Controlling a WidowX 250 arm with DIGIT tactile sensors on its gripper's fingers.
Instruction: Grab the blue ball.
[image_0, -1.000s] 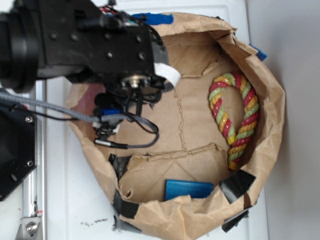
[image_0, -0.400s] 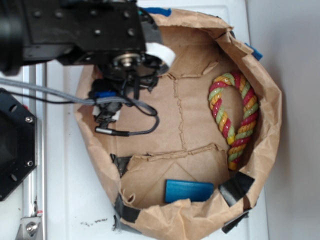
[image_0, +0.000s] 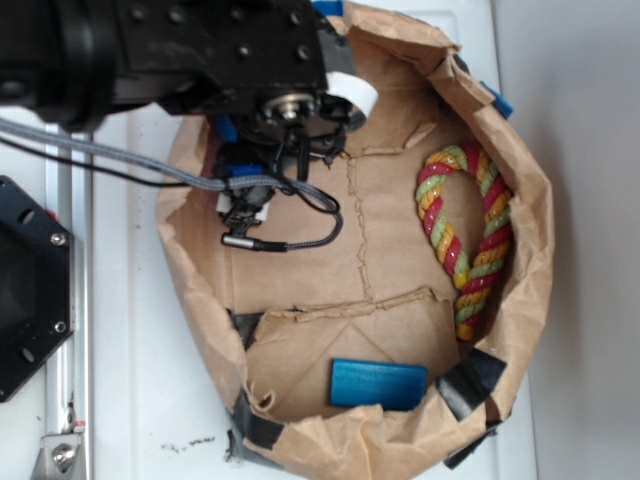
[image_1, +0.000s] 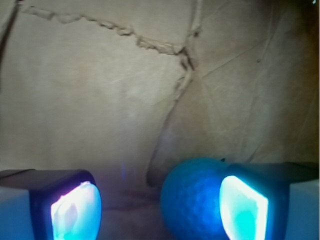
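In the wrist view the blue ball (image_1: 192, 200) lies on the brown paper floor, between my fingers. It sits right against the right pad (image_1: 244, 207), and a wide gap separates it from the left pad (image_1: 75, 212). My gripper (image_1: 160, 210) is open around it, both pads glowing bright cyan. In the exterior view my gripper (image_0: 238, 165) reaches down into the upper left of the paper bag (image_0: 530, 230), and the black arm hides most of the ball there.
A red, yellow and green rope toy (image_0: 470, 235) lies along the bag's right side. A flat blue rectangular block (image_0: 378, 384) leans at the near wall. Black tape patches (image_0: 470, 372) hold the bag's rim. A metal rail (image_0: 65, 330) runs along the left.
The arm has moved up the picture and slightly right, deeper into the bag's upper left corner. The bag's left wall has shifted with it.
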